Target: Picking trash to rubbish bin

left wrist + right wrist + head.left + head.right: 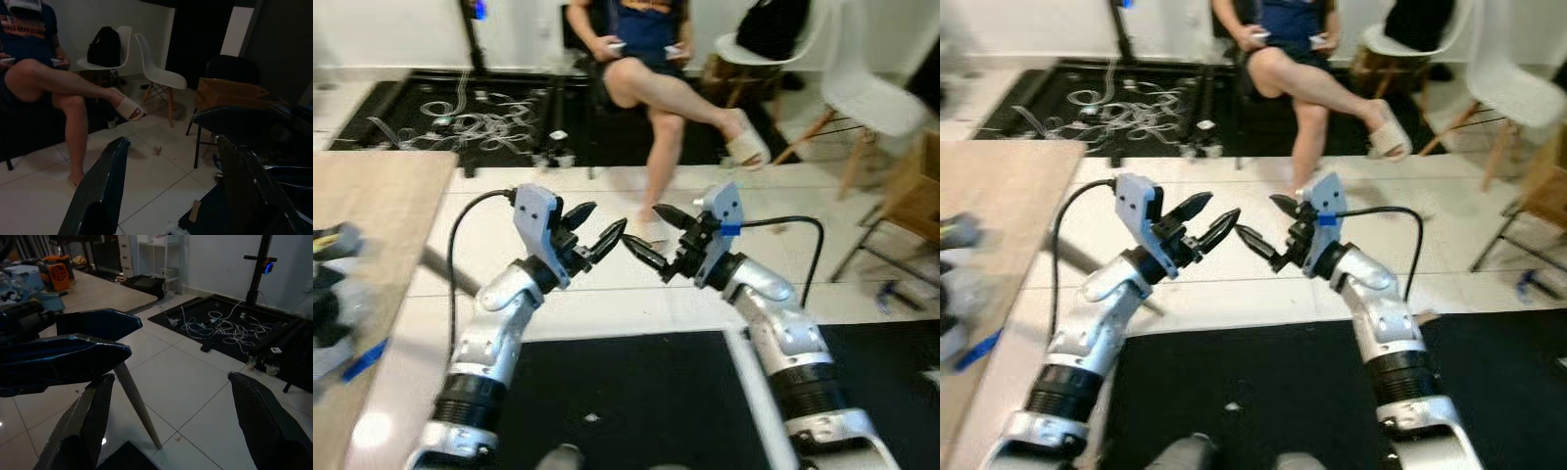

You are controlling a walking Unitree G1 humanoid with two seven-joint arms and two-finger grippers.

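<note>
My left gripper (599, 223) and right gripper (646, 230) are raised side by side over the white tile floor, tips pointing at each other and almost meeting. Both are open with nothing between their fingers. In the left wrist view the left gripper (173, 142) frames a small brown scrap (157, 150) on the tiles, and a cardboard piece (195, 210) lies at the edge of a dark mat. In the right wrist view the right gripper (171, 378) faces the left gripper's dark fingers (73, 347).
A wooden table (372, 196) with blurred items stands at the left, its slanted leg (137, 406) reaching the floor. A seated person (651, 88) with crossed legs is straight ahead. White chairs (871, 98) and a cardboard box (915, 186) are right. A black mat with cables (480, 117) lies behind.
</note>
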